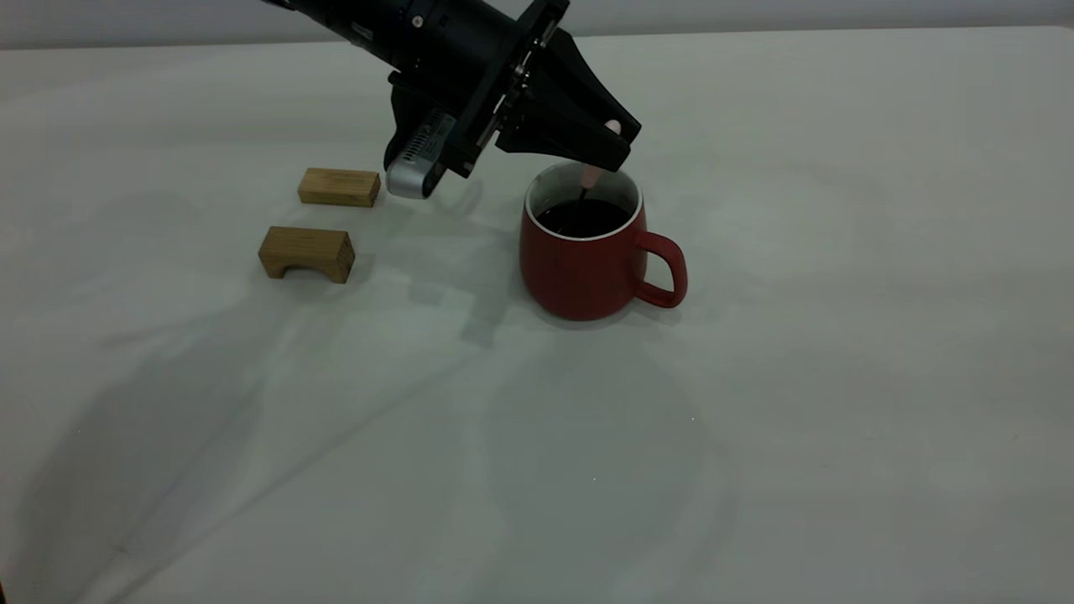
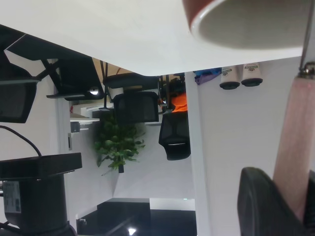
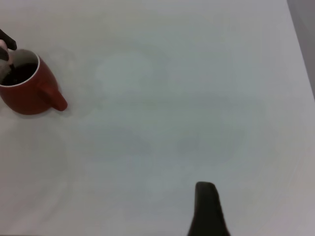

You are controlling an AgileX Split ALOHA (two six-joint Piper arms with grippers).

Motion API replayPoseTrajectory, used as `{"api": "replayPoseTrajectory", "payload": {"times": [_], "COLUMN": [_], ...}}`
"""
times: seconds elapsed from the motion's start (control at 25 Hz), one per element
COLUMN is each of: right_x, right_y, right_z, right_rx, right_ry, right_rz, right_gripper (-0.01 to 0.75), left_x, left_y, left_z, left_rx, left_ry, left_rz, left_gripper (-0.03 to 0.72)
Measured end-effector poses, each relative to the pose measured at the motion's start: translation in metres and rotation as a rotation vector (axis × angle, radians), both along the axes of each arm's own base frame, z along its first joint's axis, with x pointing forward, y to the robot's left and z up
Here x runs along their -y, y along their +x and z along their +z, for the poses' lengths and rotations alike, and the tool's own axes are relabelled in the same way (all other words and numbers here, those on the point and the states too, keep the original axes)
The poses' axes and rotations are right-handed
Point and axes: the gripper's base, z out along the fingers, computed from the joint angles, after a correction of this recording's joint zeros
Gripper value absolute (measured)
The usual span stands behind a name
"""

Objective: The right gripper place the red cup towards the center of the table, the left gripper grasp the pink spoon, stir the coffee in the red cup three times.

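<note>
I see my left gripper (image 1: 619,141) poised over the cup (image 1: 587,256), jaws clamped on the spoon (image 1: 591,174), whose neck dips into the coffee (image 1: 585,218). The cup stands mid-worktop (image 1: 839,335), handle away from two wooden blocks (image 1: 307,252). My right gripper (image 3: 206,209) hangs well apart; its jaws are open.

The exterior view faces the table (image 1: 839,377) from above; both wrist views share the red cup (image 1: 579,273).
</note>
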Motion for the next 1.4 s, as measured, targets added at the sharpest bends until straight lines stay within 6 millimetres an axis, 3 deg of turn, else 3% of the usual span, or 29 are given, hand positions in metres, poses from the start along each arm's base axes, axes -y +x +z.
{"api": "replayPoseTrajectory", "payload": {"times": [0.2, 0.44, 0.64, 0.84, 1.08, 1.4], "right_x": [0.0, 0.0, 0.0, 0.0, 0.0, 0.0], "right_y": [0.0, 0.0, 0.0, 0.0, 0.0, 0.0], "right_z": [0.0, 0.0, 0.0, 0.0, 0.0, 0.0], "right_rx": [0.0, 0.0, 0.0, 0.0, 0.0, 0.0], "right_ry": [0.0, 0.0, 0.0, 0.0, 0.0, 0.0], "right_rz": [0.0, 0.0, 0.0, 0.0, 0.0, 0.0], "right_gripper": [0.592, 0.592, 0.592, 0.592, 0.592, 0.592], "left_x": [0.003, 0.002, 0.002, -0.007, -0.039, -0.09], "left_y": [-0.003, -0.003, 0.002, 0.021, 0.038, 0.02], "left_z": [0.001, 0.001, 0.018, 0.075, 0.158, 0.251], "left_rx": [-0.018, 0.013, 0.132, 0.411, 0.906, 1.189], "left_ry": [-0.007, -0.016, -0.009, 0.126, 0.467, 0.927], "left_rz": [-0.016, -0.037, -0.101, -0.239, -0.532, -0.794], "left_gripper": [0.183, 0.385, 0.437, 0.438, 0.438, 0.438]}}
